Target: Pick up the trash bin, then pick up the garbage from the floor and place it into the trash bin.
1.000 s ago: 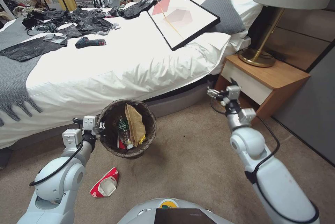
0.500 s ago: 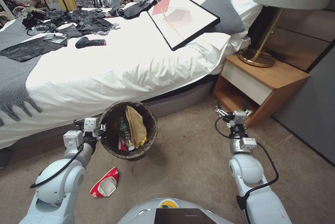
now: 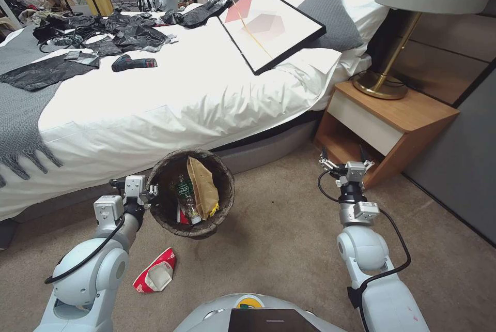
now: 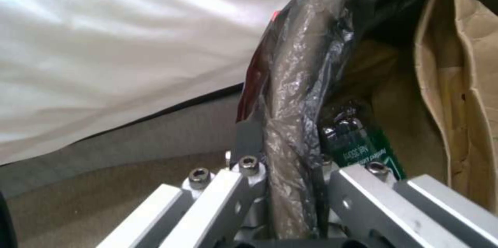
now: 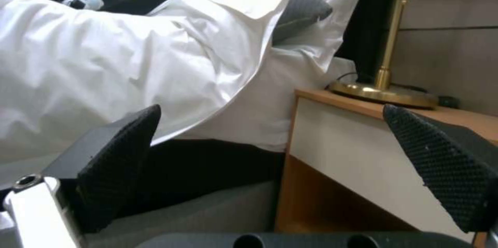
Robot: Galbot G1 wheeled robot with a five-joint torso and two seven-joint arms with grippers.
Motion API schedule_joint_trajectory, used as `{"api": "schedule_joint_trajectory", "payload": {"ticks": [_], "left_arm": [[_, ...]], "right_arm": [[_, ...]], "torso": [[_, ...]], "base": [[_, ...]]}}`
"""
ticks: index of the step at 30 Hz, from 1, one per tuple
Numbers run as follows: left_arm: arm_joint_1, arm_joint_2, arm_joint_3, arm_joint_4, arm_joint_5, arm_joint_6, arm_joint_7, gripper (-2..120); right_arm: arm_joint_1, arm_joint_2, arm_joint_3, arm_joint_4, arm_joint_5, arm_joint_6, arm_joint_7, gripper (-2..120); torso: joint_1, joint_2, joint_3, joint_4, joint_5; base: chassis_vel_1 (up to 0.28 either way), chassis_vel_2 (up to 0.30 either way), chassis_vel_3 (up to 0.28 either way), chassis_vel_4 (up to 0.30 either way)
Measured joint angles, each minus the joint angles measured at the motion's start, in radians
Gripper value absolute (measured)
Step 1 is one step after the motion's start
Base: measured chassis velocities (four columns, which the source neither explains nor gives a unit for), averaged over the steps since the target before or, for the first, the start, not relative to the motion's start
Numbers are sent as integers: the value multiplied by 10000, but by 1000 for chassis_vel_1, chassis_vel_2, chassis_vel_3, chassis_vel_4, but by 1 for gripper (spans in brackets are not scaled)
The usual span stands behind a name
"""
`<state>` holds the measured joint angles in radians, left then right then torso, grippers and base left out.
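Beside the bed, left gripper clamps bin rim; red packet on floor below it, far from wide-open right gripper.

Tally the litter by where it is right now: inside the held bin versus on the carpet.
Inside the trash bin, held by the left gripper: 3 visible (brown paper bag, green-labelled bottle, red packet)
On the carpet: 1 (red-and-white packet)
Total: 4

Trash bin liner glossy crinkled plastic; floor matt carpet; nightstand smooth wood.
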<state>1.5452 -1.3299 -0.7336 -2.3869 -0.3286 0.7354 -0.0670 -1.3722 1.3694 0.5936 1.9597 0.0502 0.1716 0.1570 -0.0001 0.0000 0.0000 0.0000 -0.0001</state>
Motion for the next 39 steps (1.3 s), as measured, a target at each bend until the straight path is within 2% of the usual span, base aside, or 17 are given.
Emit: {"api": "schedule_joint_trajectory", "payload": {"ticks": [39], "left_arm": [[-171,56,23,31,-86,0,-4,0]], "right_arm": [[81,-8,139,-235,16,-12,114,100]], "torso": [[1,0,0,-1,1]], "base": [[8,5,5,7]]}}
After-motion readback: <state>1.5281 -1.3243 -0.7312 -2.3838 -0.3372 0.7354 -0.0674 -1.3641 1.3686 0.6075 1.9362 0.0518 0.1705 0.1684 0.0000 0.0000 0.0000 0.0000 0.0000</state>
